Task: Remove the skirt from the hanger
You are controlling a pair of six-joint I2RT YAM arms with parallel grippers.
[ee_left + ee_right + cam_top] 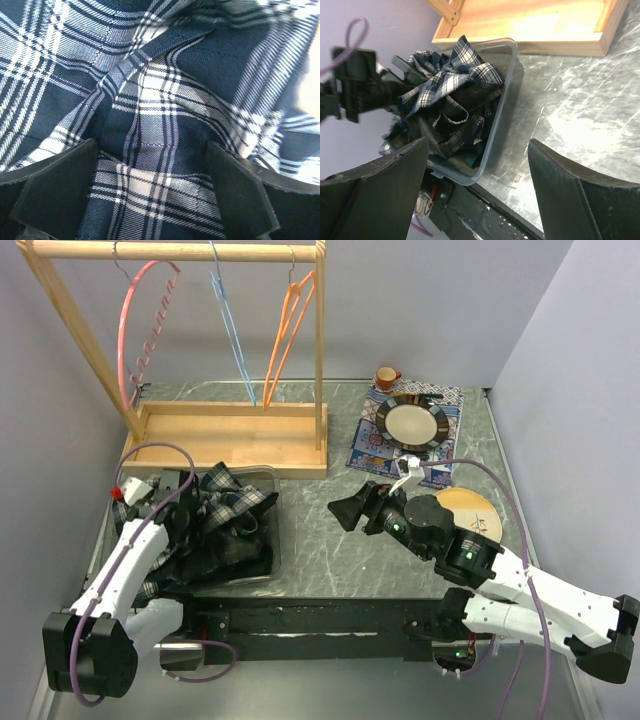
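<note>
1. The plaid skirt [215, 520] lay crumpled in a clear plastic bin [277, 540] at the left of the table [330, 555], off every hanger.
2. On the wooden rack [230, 435], the pink hanger [128, 330], blue hanger [228, 330] and orange hanger [290, 325] hung bare.
3. The left gripper [155, 195] stood wide open just over the cloth, gripping nothing.
4. The right gripper [477, 190], jaws spread and empty, hovered beside the bin; the job looked barely begun.

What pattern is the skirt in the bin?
The skirt is navy-and-white plaid; the left wrist view shows it best.

Jaws stand spread wide on the left gripper [151, 146] and right gripper [477, 143].
</note>
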